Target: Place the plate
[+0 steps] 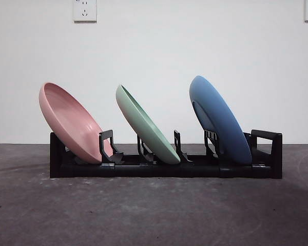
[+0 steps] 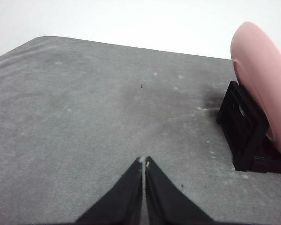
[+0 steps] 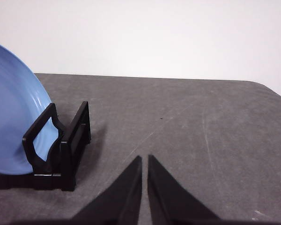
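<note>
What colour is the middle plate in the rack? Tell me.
Pale green; the middle plate shows best in the front view.

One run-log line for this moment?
rack: pink plate, green plate, blue plate slotted, tilted | left end effector: shut, empty | right end effector: shut, empty

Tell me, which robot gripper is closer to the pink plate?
Left. The left gripper waits over bare table beside the rack end holding the pink plate. The right gripper waits past the opposite end, by the blue plate.
</note>
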Motion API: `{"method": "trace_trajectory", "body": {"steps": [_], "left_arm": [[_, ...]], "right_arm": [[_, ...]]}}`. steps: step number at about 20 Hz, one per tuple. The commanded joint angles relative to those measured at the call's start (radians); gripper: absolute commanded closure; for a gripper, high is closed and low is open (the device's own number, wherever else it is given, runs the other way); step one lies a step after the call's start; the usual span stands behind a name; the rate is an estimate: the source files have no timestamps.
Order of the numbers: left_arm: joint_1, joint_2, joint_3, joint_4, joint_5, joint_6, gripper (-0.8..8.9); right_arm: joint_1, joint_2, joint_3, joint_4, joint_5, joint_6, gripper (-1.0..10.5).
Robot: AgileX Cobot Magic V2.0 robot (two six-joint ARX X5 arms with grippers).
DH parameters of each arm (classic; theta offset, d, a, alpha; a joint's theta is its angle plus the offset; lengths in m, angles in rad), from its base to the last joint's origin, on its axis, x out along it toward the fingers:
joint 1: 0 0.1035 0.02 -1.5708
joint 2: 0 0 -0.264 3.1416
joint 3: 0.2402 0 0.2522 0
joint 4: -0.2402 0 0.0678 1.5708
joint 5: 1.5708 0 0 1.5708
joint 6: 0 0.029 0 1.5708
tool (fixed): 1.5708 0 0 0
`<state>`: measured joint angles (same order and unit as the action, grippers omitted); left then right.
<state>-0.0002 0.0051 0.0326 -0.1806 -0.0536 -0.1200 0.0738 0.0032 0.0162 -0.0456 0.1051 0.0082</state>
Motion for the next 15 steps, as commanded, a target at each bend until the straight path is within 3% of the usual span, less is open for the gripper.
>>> {"method": "trace_trajectory", "body": {"steps": [1, 7, 11, 15], "left_arm": [[0.000, -0.002, -0.018, -0.005, -0.002, -0.005, 8.06], [0.000, -0.002, -0.017, 0.003, -0.002, -0.077, 8.06], [0.000, -0.002, -0.017, 0.047, 0.013, -0.261, 8.06], [0.000, -0.002, -0.017, 0.139, 0.105, -0.450, 8.06]], "right_arm": [[0.002, 0.000, -0.003, 0.028, 0.000, 0.014, 9.3], [0.002, 0.000, -0.003, 0.047, -0.010, 0.032, 9.3], [0.002, 0.000, -0.003, 0.082, -0.036, 0.068, 9.3], [0.002, 0.000, -0.003, 0.107, -0.037, 0.105, 9.3]]}}
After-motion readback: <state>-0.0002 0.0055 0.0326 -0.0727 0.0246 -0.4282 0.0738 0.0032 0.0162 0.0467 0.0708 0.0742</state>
